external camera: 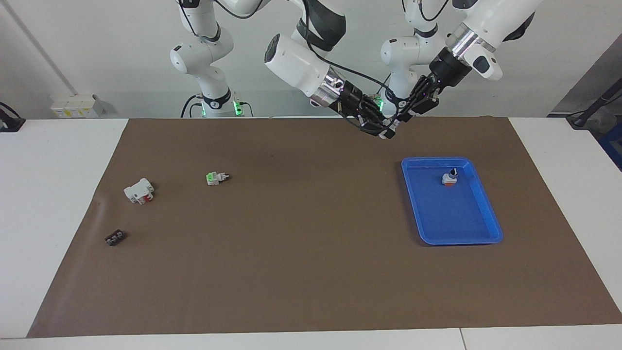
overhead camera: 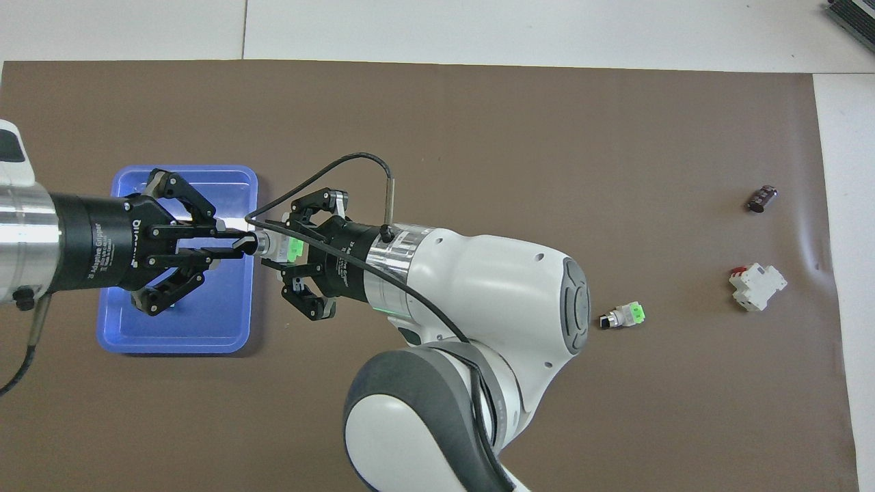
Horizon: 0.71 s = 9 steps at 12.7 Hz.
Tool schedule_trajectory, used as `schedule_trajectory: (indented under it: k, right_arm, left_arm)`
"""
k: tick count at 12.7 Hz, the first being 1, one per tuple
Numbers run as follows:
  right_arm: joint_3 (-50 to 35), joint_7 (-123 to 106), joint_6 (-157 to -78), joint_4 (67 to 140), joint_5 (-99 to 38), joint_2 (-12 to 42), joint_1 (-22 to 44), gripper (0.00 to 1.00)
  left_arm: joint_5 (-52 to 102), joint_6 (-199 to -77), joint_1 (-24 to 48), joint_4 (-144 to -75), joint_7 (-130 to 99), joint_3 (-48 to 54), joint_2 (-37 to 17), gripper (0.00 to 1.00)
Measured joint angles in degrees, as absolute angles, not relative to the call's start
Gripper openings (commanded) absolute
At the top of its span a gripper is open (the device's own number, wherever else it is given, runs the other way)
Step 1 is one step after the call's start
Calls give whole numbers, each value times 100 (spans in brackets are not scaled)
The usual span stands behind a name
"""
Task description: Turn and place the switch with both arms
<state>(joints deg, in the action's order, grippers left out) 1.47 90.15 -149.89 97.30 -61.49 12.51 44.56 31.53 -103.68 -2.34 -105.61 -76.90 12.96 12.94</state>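
Overhead view: left claw (overhead camera: 236, 247) reads "Adaptive Gripper".

We read one legible marking: white lettering along the black body of the left gripper (overhead camera: 236, 247) spells "2f Adaptive Gripper". The right gripper (overhead camera: 290, 249) carries similar white print, but we cannot make it out.

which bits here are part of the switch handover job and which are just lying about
In the job:
- switch, held in the air between both hands
- left hand, gripping its neck end
- right hand, gripping its green end
- blue tray

Lying about:
- green-ended switch
- black-knobbed switch in the tray
- white breaker
- small black part
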Motion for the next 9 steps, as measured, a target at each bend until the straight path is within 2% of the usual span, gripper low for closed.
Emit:
schedule_trajectory:
  k: [9]
  right_arm:
    - [133, 9014, -14992, 9746, -6141, 1254, 4482, 0]
  left_arm:
    - [3062, -10193, -184, -10564, -11859, 1294, 1349, 0]
